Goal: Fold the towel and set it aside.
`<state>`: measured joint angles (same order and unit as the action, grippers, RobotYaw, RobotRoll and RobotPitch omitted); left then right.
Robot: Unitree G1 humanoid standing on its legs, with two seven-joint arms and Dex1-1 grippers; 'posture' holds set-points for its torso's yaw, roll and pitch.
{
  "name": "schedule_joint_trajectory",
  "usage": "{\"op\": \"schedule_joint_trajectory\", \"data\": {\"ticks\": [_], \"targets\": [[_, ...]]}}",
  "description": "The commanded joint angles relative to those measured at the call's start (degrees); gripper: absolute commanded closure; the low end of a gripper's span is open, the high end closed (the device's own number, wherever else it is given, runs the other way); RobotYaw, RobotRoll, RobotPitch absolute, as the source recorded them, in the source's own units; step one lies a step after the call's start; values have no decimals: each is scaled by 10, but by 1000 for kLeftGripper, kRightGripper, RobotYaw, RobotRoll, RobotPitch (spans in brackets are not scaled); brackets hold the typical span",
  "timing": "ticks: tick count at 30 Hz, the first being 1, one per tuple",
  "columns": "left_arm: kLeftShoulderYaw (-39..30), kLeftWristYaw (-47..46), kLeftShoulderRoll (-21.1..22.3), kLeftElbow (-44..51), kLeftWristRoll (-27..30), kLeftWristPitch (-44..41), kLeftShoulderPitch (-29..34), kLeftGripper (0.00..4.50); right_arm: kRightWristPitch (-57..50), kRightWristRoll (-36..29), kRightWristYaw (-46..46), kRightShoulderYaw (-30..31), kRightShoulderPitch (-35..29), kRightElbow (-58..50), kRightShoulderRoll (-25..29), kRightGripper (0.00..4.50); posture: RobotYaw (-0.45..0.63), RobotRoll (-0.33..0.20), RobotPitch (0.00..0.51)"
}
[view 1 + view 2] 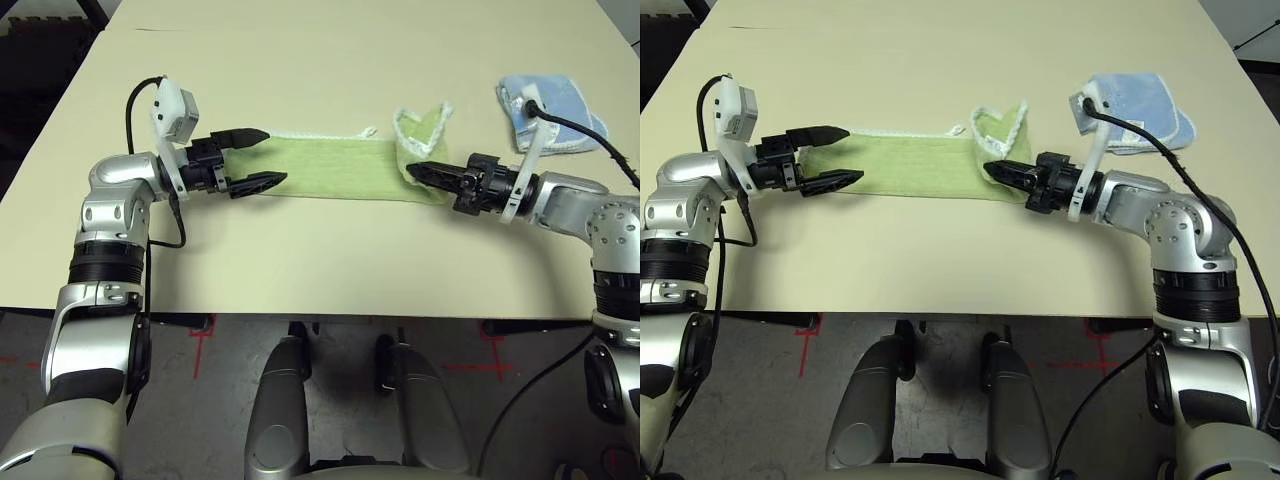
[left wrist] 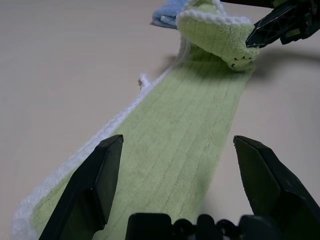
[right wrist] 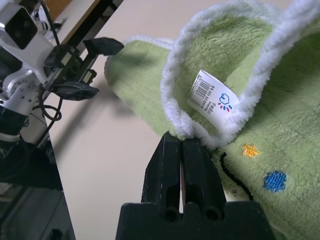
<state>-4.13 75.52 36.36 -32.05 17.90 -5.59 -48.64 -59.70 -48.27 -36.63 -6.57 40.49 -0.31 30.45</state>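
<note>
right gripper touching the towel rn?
Touching. The right wrist view shows the right gripper shut on the towel white-edged corner, lifted.

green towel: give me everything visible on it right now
The towel is light green terry with white stitched edging, lying as a long narrow strip across the table. Its right end is lifted and curled over, pinched in the shut right gripper; there a white barcode tag and small embroidered marks show. The open left gripper straddles the flat left end without gripping it.
</note>
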Motion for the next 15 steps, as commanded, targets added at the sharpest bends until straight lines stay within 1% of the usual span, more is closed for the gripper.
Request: {"op": "schedule_joint_trajectory", "data": {"ticks": [1, 13, 15], "targets": [[2, 0, -1, 14, 4, -4, 12, 0, -11, 13, 2, 18, 3, -6, -6, 4454, 10, 0, 301], [3, -2, 0, 19, 4, -9, 15, 0, -22, 47, 8, 49, 2, -8, -37, 4454, 17, 0, 296], [3, -2, 0, 19, 4, -9, 15, 0, -21, 54, 8, 55, 3, -9, -43, 3935, 17, 0, 296]]}}
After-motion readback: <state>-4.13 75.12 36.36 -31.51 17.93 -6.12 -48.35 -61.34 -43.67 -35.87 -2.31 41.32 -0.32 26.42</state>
